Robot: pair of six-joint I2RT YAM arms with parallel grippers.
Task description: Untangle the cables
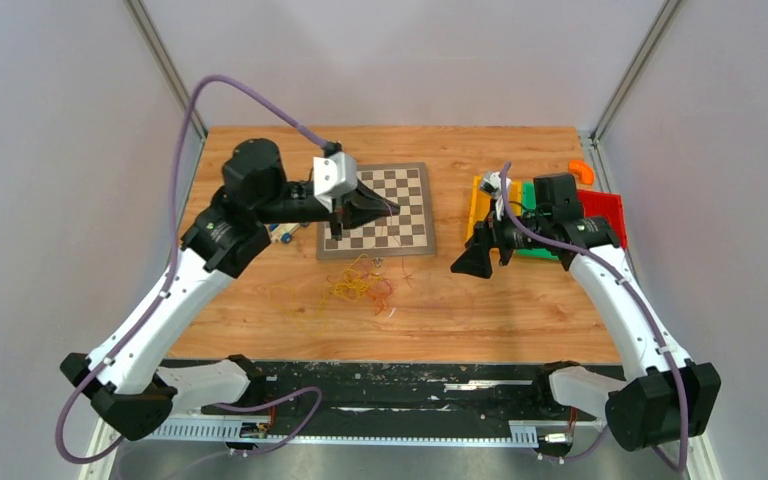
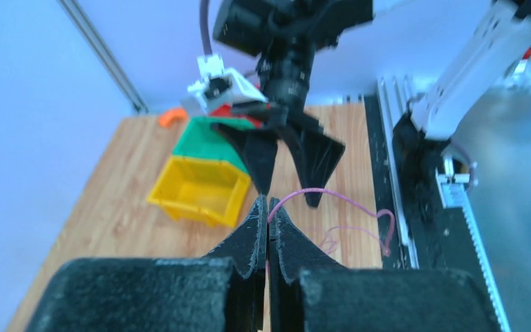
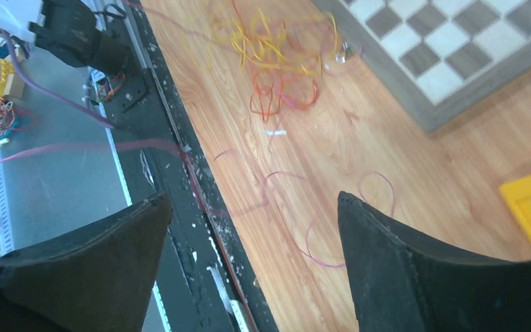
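**Freeing one strand from the cables – lifting step in hand.**
The left gripper (image 2: 268,206) is pinching a thin pink strand (image 2: 349,200) above the chessboard (image 1: 400,205). The right gripper (image 1: 475,262) is hovering wide open nearby, and the cables (image 1: 360,285) are lying on the surface (image 1: 520,320) between them – next, probably a second grasp on the slack.

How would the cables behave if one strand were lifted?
Probably floppy: the cables lie in loose, irregular curls. Likely very light: the pink strand held by the shut left tool arcs freely. Overlapping loops may snag and drag along.
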